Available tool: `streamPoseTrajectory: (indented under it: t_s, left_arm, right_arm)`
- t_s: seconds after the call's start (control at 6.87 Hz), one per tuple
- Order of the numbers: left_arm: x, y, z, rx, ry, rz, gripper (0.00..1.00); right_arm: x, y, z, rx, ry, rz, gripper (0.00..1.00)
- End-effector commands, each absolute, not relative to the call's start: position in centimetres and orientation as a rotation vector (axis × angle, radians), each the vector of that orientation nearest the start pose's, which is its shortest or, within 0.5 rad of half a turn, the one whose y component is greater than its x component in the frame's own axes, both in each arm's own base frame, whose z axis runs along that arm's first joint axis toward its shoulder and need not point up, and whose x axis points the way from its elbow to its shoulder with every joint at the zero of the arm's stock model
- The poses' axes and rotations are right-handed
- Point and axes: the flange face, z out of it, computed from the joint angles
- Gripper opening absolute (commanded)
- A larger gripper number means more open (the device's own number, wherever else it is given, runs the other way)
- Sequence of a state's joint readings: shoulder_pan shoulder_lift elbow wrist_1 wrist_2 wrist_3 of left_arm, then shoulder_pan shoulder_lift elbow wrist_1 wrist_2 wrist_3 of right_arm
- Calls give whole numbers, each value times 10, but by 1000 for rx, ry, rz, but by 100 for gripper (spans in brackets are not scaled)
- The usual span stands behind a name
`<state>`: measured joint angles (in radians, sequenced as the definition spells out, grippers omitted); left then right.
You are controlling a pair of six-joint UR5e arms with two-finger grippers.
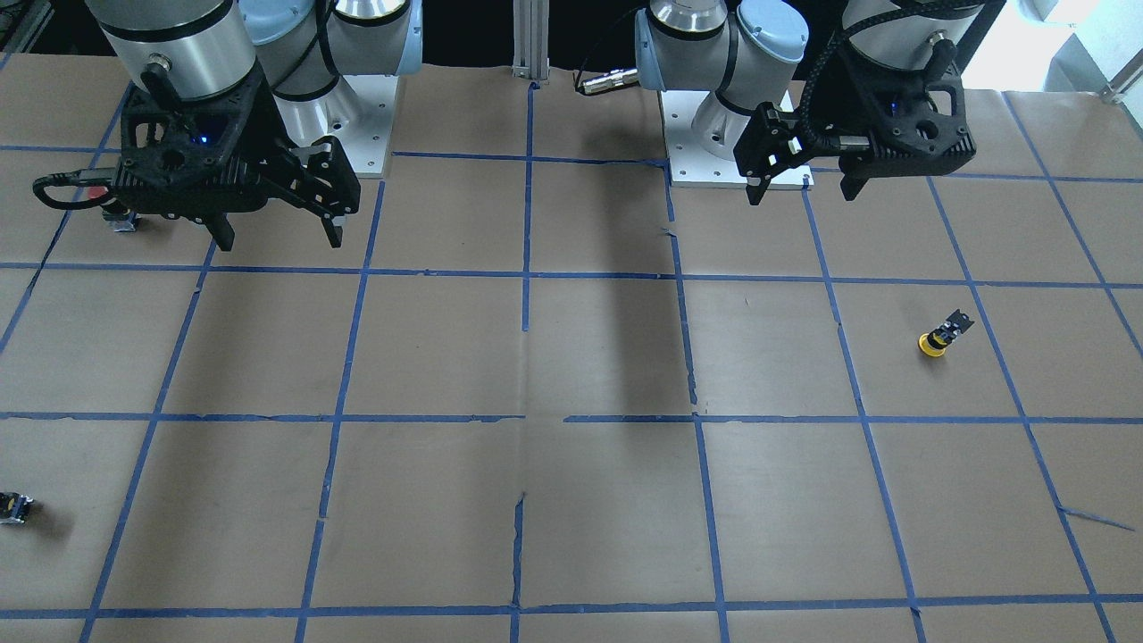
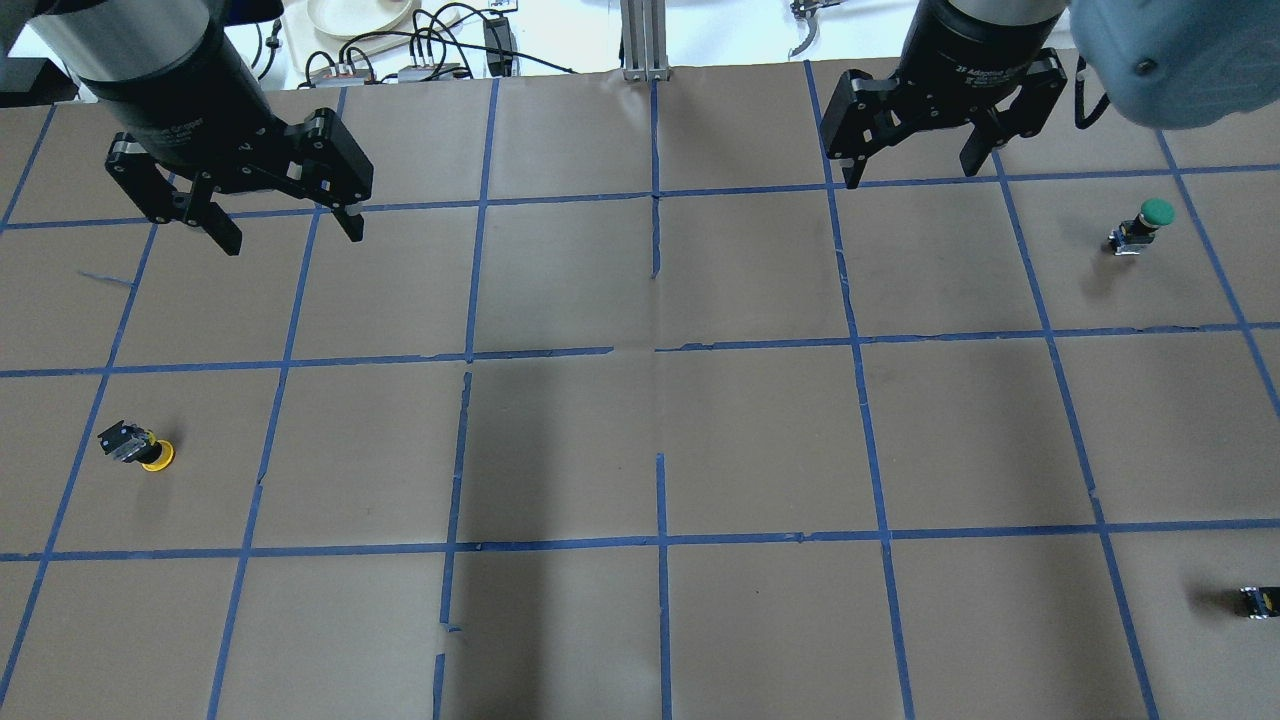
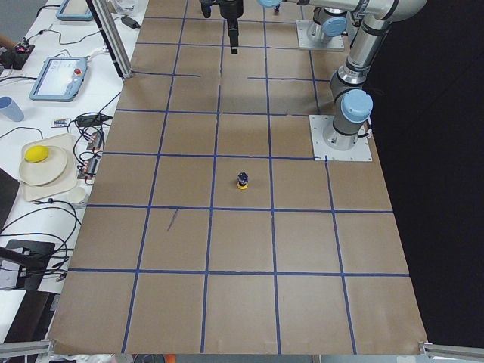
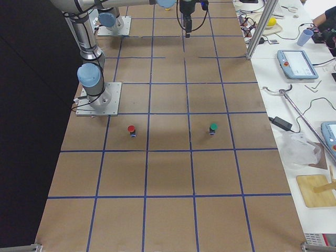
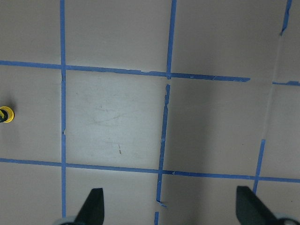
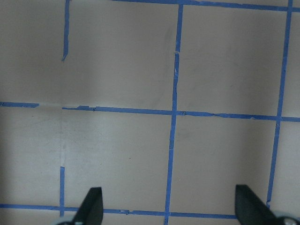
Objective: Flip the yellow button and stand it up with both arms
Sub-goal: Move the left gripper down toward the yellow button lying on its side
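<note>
Brown paper table point(image 2: 760, 440) gridded with blue tape point(image 2: 660, 540). Both the left gripper point(image 2: 292, 238) and the right gripper point(image 2: 910, 172) hover spread wide, empty. Seen from overhead, the yellow button point(image 2: 150, 455) rests at the left gripper's 7 o'clock, well apart.

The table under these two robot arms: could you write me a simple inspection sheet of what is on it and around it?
Surface: brown paper table with a blue tape grid, tape torn in spots.
Job's things: yellow button on the left arm's side, seemingly resting cap down, untouched.
Clutter: green button upright; red button.
Grippers: left gripper and right gripper both open, empty, raised above the table.
Cables: black cable looped at the right wrist; loose wires beyond the far edge.
Surroundings: side bench with a tablet and a plate.
</note>
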<state>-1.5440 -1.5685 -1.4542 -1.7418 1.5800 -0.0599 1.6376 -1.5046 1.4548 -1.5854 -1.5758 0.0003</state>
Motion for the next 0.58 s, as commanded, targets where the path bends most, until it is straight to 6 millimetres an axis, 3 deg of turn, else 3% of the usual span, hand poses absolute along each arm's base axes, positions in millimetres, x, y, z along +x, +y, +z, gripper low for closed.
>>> streamPoseTrajectory:
  t_s: [0.0, 0.15, 0.29, 0.44]
  left_arm:
    - [-119, -485, 529, -136, 3126, 84, 99]
    - [-117, -483, 521, -105, 3125, 112, 99]
    - [-102, -481, 511, 89, 3115, 166, 98]
    - [-66, -485, 495, 105, 3096, 214, 98]
  right_arm:
    - [168, -523, 505, -84, 3142, -82, 100]
    - [166, -525, 497, -82, 3154, -54, 100]
    - [166, -529, 491, -99, 3148, -34, 100]
    - [159, -531, 490, -87, 3161, -28, 100]
